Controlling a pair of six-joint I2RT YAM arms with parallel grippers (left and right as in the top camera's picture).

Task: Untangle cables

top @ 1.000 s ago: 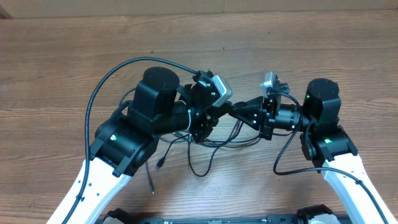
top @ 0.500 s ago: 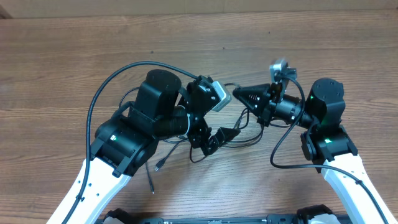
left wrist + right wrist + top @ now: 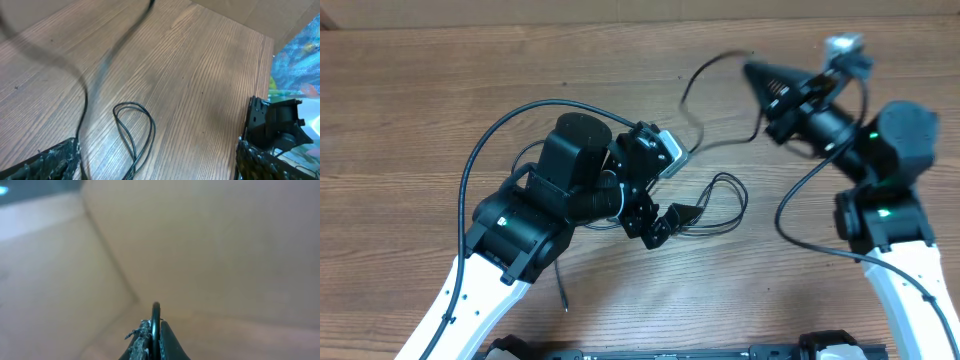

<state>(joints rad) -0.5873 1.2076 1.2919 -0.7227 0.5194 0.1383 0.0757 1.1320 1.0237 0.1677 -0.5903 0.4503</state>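
Cables [image 3: 725, 195]: thin, light, floppy, likely slippy. Loops lie on table [image 3: 440, 100] far below left gripper [image 3: 668, 222], jaws wide, nothing held. Right gripper [image 3: 752, 70] pinches cable [image 3: 155, 312] up high. Best grab probably single strand, away from knot.

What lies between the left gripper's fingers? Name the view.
Nothing; a loose cable loop is on the table, far below the open left gripper; left wrist view shows it.

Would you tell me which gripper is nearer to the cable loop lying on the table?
Left. The left gripper is open high above the loop; the right gripper is well off beyond it, jaws shut on a raised cable.
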